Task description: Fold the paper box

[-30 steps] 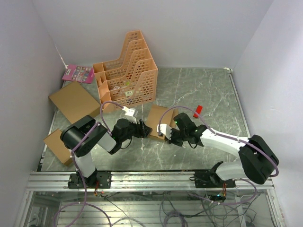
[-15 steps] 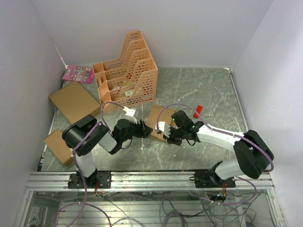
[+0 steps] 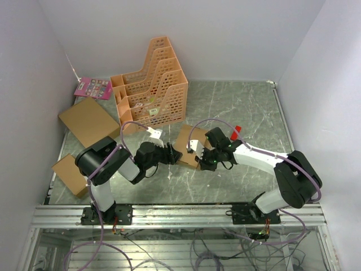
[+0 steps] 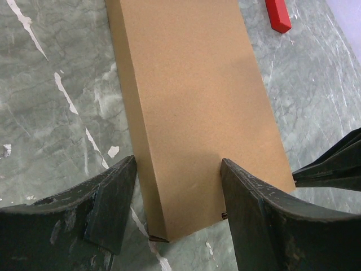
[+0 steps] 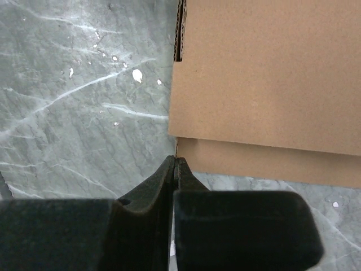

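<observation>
1. Where the worktop (image 3: 237, 107), grey-green marbled stone, meets the left wall: small carton (image 3: 69, 174), brown cardboard, lying flat near the front rail.
2. Flat carton (image 3: 88, 121): brown cardboard, larger, lying flat behind the small carton and apart from it.
3. Pink card (image 3: 93, 87): printed with rows of small pictures, in the far left corner, just behind the flat carton.
4. File rack (image 3: 151, 84): orange perforated plastic with stepped compartments, standing upright to the right of the flat carton.
5. Left arm (image 3: 110, 164): black, reaching rightward, low over the worktop.
6. Left tool (image 4: 177, 164): spread wide at the near end of the paper box. One finger (image 4: 113, 203) sits just beside the long side wall. The other crosses over the top face at the near edge. Whether either presses on the cardboard cannot be told.
7. Paper box (image 3: 186, 144): plain brown, shaped into a shallow rectangle, lying flat on the worktop in front of the file rack, between the two tools. The right wrist view shows its top panel overlapping a lower strip.
8. Right tool (image 5: 176, 161): pressed together and empty, tips at the corner of that lower strip; contact cannot be told.
9. Red block (image 3: 235, 132): small, lying to the right of the paper box and apart from it.
10. Right arm (image 3: 265, 164): white and black, reaching leftward.
</observation>
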Available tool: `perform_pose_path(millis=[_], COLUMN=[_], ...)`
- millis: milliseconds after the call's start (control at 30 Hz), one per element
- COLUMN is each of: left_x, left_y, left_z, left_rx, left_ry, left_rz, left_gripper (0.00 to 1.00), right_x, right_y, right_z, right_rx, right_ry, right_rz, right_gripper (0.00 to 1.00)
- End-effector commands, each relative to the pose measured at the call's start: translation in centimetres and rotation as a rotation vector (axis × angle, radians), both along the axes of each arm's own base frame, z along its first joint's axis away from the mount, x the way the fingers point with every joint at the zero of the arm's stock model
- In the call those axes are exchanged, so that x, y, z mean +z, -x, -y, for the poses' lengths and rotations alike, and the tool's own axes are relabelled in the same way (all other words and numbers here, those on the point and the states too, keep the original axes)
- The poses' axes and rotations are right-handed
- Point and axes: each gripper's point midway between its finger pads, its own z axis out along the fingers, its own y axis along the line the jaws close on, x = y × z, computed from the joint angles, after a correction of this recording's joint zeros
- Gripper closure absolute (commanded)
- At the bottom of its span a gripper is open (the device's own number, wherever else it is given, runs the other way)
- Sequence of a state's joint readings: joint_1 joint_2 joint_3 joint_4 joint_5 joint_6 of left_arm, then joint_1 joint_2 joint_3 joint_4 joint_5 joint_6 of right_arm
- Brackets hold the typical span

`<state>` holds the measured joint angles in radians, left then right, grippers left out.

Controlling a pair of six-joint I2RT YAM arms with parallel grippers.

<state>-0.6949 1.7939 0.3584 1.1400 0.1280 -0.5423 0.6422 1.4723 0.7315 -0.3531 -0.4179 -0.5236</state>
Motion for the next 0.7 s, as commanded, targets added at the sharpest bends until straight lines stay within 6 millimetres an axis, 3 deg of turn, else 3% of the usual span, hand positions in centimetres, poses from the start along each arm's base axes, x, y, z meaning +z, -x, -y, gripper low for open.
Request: perform_pose_path(millis=[0, 667], left_x=[-3.4, -3.8], left_y=[1.7, 1.6], left_z=[-0.5, -0.4], left_rx=[-0.027, -0.025], left_ry=[-0.086, -0.093], left_rz=[-0.09, -0.098], left_gripper=[0.27, 0.27], right_x=[1.7, 1.6], right_y=[-1.1, 0.1], right_z=[-1.3, -1.6], right_rx=[0.021, 0.103], right_ry=[-0.057, -0.035], right_rz=[0.035, 0.061], right_gripper=[1.0, 1.0])
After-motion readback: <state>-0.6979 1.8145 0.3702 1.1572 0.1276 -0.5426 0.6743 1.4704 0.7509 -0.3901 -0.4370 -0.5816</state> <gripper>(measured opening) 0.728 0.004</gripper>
